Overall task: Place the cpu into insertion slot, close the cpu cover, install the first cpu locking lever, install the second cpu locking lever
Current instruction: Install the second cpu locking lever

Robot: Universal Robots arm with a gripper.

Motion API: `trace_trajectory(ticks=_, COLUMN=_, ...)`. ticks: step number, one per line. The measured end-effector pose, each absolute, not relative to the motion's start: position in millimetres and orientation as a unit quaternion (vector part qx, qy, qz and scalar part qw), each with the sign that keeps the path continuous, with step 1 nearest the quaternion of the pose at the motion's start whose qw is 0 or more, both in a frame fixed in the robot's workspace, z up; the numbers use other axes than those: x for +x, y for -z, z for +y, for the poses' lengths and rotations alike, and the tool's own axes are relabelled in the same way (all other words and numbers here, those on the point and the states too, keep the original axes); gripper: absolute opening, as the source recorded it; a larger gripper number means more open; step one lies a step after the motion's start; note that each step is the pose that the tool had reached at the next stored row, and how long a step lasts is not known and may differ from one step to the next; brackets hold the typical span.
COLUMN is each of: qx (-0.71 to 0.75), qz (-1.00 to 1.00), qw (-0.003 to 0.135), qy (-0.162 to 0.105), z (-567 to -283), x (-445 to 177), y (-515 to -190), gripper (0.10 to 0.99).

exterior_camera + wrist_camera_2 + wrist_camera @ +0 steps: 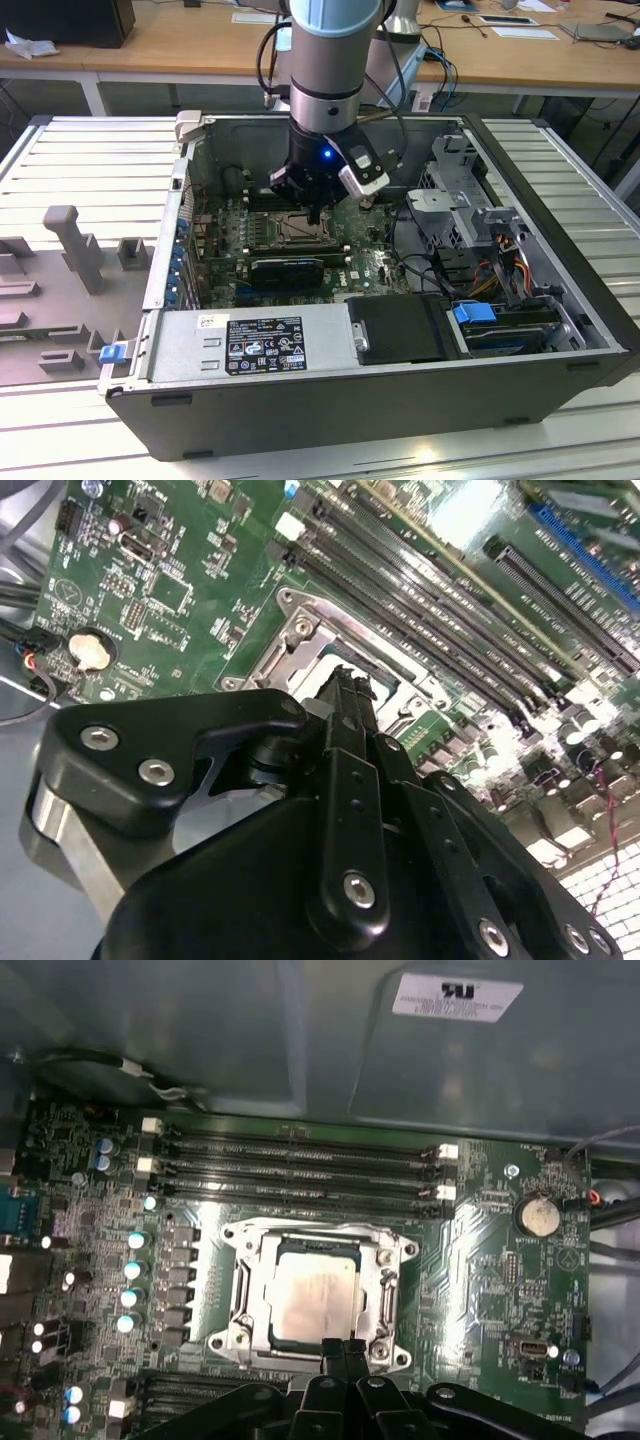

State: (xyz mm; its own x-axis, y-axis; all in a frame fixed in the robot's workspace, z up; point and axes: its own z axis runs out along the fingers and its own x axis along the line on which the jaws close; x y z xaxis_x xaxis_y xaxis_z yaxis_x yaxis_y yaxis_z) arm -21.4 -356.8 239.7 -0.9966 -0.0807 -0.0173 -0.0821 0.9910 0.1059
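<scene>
While the arm stands over the open computer case, the scene is recorded as follows.
Memory slots: left unoccupied beside the socket.
Cpu: seated flat in the insertion slot, so placement is judged complete.
Cpu cover: laid down around the chip.
Gripper: fingers pressed together, nothing pinched, tips held at the socket edge, presumably for lever work.

Even indoor light, soft blur
</scene>
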Motion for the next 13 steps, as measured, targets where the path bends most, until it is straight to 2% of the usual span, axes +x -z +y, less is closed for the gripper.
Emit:
trace_trajectory(ticks=9, qx=-0.041, qz=0.998, qw=0.006, qy=-0.055, z=-366, x=-22, y=-240, gripper=0.106)
trace_trajectory(ticks=13, qx=-0.040, qz=0.998, qw=0.000, qy=-0.057, z=-376, x=-22, y=-239, gripper=0.106)
